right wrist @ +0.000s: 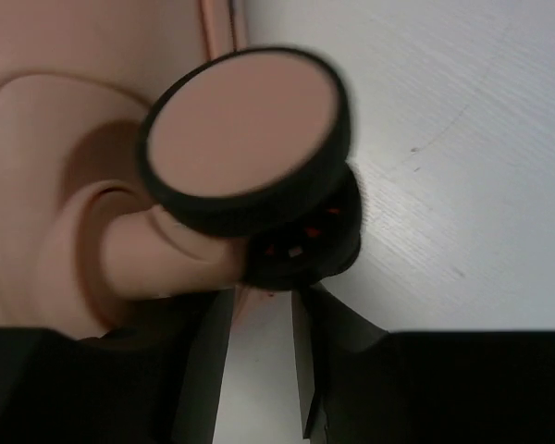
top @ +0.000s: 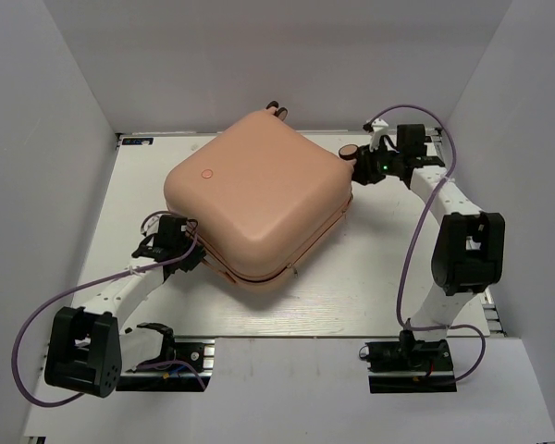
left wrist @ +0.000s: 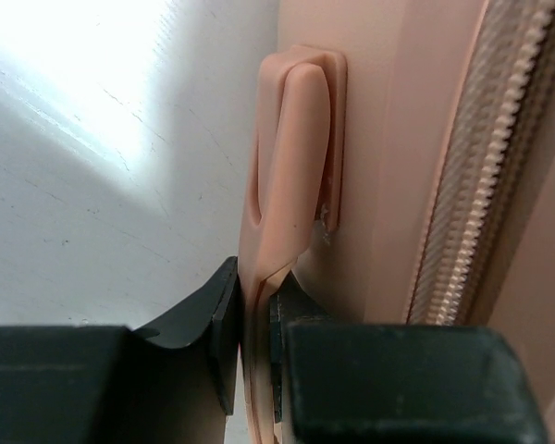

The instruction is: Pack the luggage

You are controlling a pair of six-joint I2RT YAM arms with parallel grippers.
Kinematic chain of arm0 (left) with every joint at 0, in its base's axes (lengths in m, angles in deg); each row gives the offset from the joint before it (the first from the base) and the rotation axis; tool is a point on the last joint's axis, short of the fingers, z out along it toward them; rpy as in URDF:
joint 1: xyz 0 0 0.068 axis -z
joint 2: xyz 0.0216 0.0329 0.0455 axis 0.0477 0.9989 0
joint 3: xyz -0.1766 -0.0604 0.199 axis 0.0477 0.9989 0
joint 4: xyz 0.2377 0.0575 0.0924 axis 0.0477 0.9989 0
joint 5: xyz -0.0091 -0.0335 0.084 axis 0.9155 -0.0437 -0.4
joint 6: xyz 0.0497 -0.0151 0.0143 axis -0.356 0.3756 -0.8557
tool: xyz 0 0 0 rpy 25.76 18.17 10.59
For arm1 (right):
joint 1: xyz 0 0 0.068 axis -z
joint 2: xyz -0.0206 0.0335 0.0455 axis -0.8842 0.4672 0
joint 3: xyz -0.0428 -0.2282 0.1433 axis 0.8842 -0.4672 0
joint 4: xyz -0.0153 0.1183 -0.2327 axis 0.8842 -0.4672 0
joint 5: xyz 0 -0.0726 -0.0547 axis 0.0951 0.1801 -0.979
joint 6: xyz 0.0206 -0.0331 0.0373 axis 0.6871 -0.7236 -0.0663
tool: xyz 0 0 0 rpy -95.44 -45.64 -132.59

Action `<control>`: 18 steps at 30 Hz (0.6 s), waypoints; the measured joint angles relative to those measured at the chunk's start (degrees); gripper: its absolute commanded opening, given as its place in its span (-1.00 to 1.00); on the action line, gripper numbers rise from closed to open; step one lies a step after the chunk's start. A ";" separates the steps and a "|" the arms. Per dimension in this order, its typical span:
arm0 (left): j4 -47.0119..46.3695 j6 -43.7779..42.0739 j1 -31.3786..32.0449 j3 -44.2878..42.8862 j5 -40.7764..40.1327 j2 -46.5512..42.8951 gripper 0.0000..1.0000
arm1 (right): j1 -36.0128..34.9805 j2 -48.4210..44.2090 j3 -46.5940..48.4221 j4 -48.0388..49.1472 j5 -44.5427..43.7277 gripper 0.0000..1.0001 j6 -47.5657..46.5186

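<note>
Nearest the overhead camera, the arm bases [top: 166,353] frame a white table [top: 379,296]; the luggage [top: 259,199] lies flat on it, lid shut, turned corner-on to the arms. Left gripper [top: 196,252] meets its near-left edge; right gripper [top: 356,166] sits at the far-right corner beside a wheel [top: 349,149]. Left wrist view: the black jaws are clamped on the soft pink handle [left wrist: 291,157], squeezing its strap flat, with the zipper [left wrist: 481,185] running alongside, its teeth apparently meshed. Right wrist view: the fingers [right wrist: 208,370] stand parted with bare table showing in the gap — nothing is pinched, and the wheel hangs just beyond the tips. Judged step: holding the shut case still by its handle while the other arm works at the wheel. To do it well, hold along the strap's own line so it does not twist out of the jaws, move the other arm slowly so the shell neither slides nor tips, and work the wheel by its bracket — not the rolling disc, which would likely give way.
</note>
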 measured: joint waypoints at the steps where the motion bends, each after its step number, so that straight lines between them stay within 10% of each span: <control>1: 0.39 -0.09 0.02 -0.31 -0.04 0.11 -1.00 | -0.72 -0.90 -0.76 -0.70 0.00 -0.26 -0.63; 18: 6.99 -9.09 -0.83 -6.80 1.66 5.70 -1.00 | -2.64 -22.77 -16.74 -4.37 -20.13 0.00 5.16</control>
